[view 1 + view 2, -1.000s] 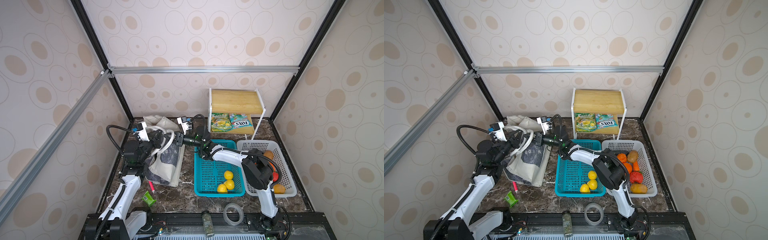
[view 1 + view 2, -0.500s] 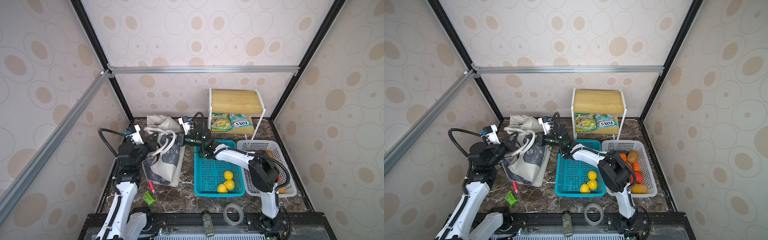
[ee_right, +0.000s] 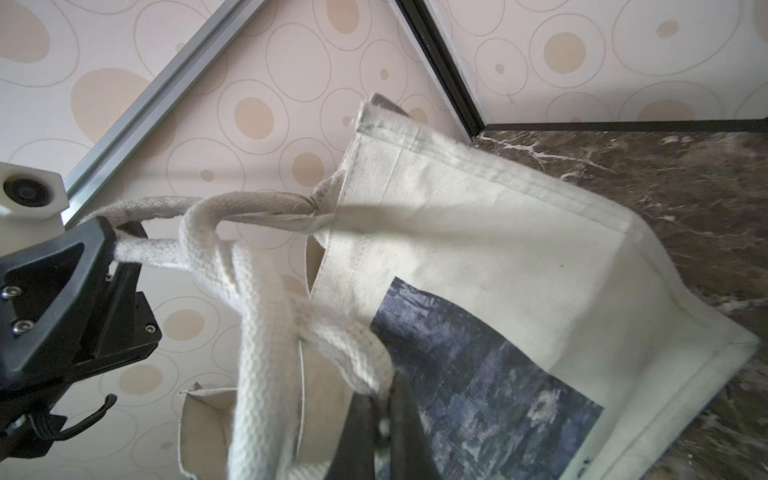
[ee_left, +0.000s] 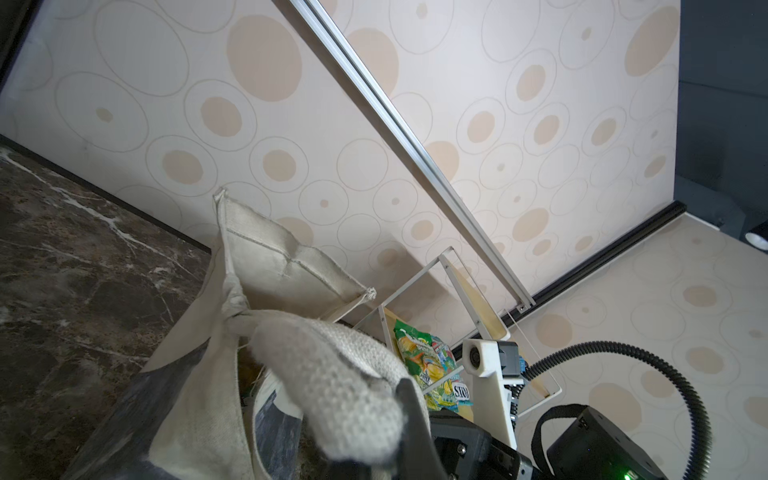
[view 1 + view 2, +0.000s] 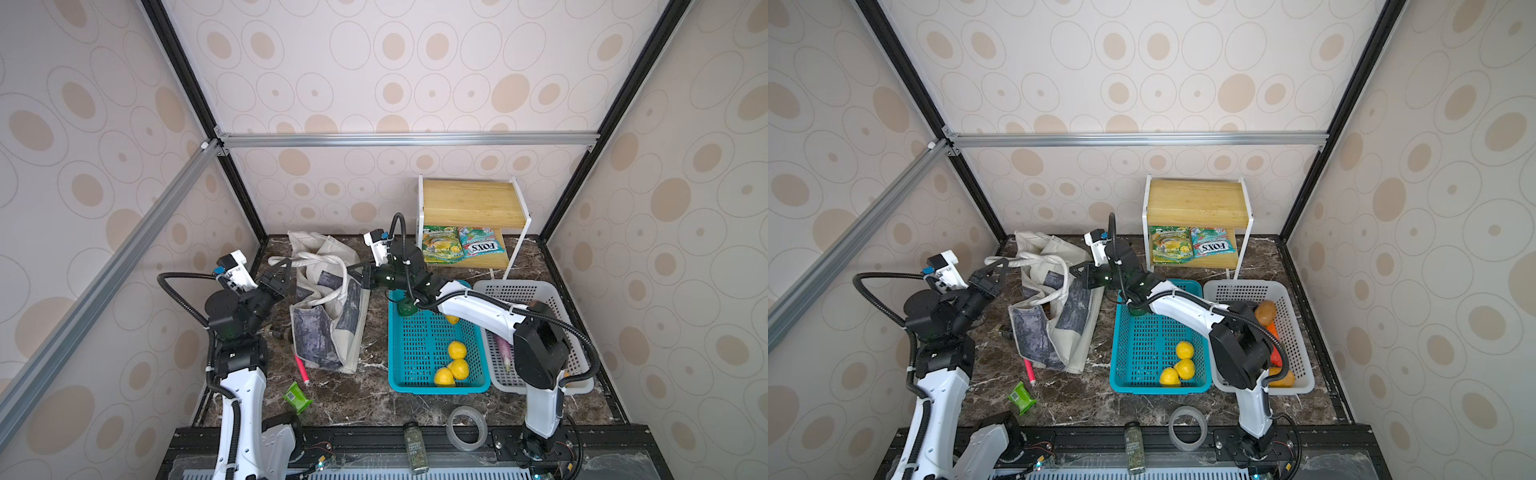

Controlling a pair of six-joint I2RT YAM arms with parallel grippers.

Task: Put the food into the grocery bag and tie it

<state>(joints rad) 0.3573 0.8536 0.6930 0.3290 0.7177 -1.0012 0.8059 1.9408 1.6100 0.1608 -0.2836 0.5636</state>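
Note:
The grocery bag (image 5: 328, 316) (image 5: 1054, 320) lies slumped on the marble floor at the left, marbled panels up. Its white straps (image 5: 320, 262) (image 3: 257, 316) cross and loop round each other above the mouth. My left gripper (image 5: 282, 269) (image 5: 994, 272) (image 4: 390, 419) is shut on one strap at the bag's left. My right gripper (image 5: 358, 274) (image 5: 1080, 272) (image 3: 380, 415) is shut on the other strap at its right. Food outside the bag: yellow lemons (image 5: 455, 365) in the teal basket (image 5: 415, 386), fruits (image 5: 1266, 313) in the white basket, FOX'S packets (image 5: 461, 249) on the shelf. The bag's inside is hidden.
The wooden shelf (image 5: 469, 203) stands at the back right. A tape roll (image 5: 465, 428) and a spice jar (image 5: 415, 446) sit at the front edge. A green packet (image 5: 297, 397) and a red pen (image 5: 301, 368) lie in front of the bag.
My left arm has drawn back to the left with its strap, stretching the crossed straps out. The right gripper has moved a little to the right and down, turning as it went.

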